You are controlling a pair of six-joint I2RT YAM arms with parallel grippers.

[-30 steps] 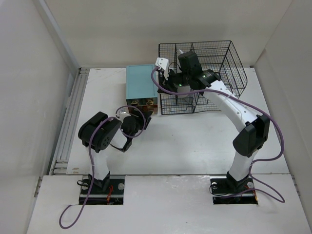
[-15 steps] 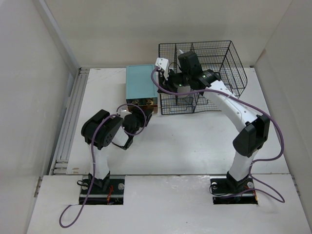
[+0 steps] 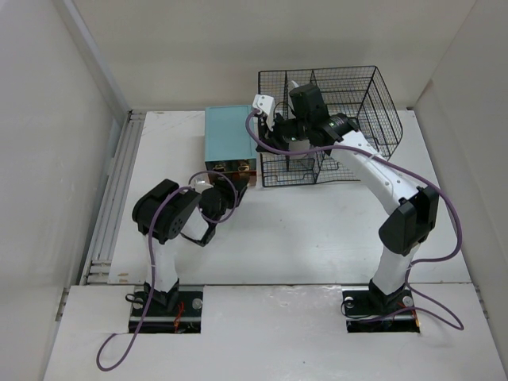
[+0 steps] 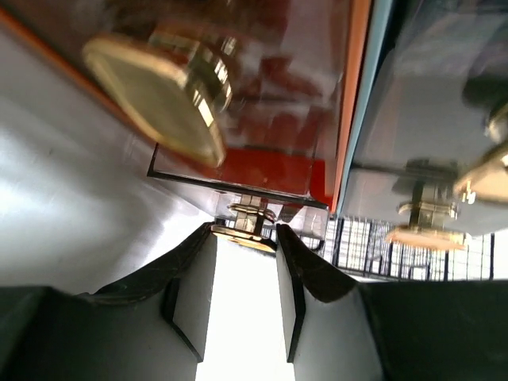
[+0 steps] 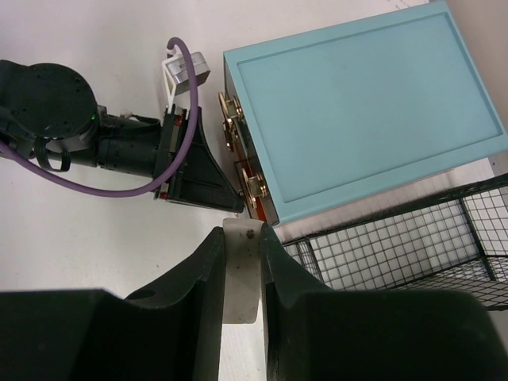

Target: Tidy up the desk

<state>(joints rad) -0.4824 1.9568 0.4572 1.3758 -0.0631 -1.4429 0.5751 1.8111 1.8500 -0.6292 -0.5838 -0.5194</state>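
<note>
at the teal box (image 5: 357, 103), left tool (image 4: 244, 238) straddles a knob (image 4: 248, 216), grip unclear; right tool (image 5: 240, 232) clamps white strip (image 5: 240, 279).

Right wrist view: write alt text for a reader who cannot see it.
The right tool pinches a pale flat strip above the desk. Beyond it, the left tool points at the brass knobs of a teal drawer box; a black wire rack sits right.

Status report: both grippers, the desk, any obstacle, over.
Left gripper astride a brass knob on the teal drawer box, grip unclear. Right gripper shut on a flat white piece. Desk: box and wire rack at far side. No obstacle seen.
</note>
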